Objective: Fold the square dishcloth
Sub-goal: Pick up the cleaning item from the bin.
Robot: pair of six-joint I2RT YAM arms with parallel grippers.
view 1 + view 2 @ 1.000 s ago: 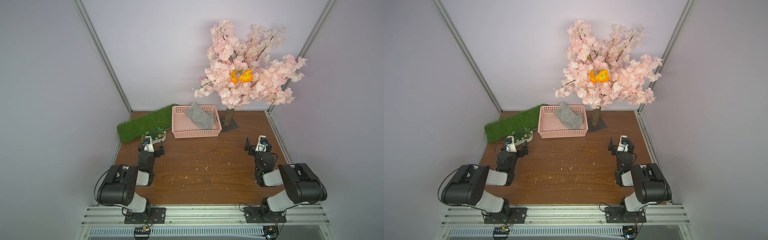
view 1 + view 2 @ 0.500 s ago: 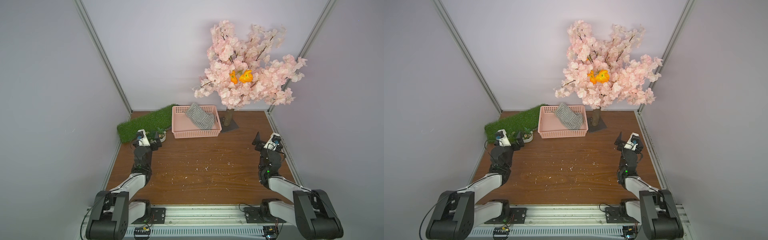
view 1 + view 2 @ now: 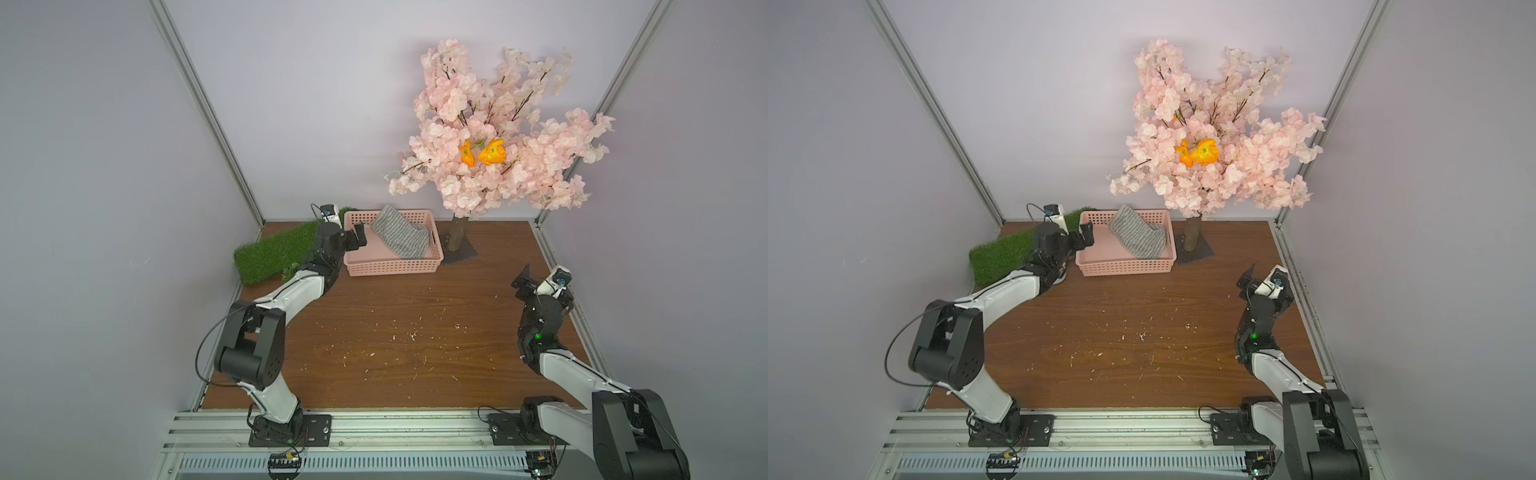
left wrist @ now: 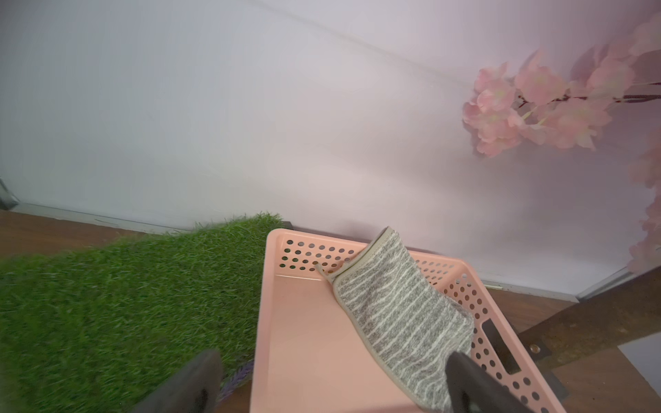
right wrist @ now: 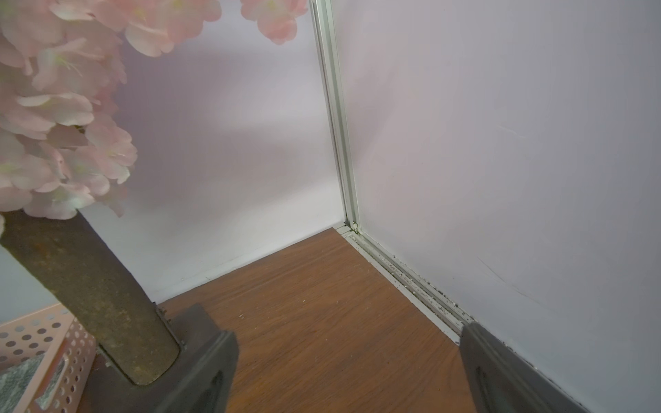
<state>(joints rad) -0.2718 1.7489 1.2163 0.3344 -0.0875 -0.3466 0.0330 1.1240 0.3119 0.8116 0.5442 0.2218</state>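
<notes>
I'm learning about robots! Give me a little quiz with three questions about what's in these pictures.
1. True or false: the square dishcloth lies outside the pink basket.
2. Which claw is nearer the pink basket? A) left claw B) right claw
3. Fill in: both claws are ___ (open or shut).

Key:
1. False. The square dishcloth sits bunched inside the pink basket.
2. A.
3. Open, left claw and right claw alike.
</notes>
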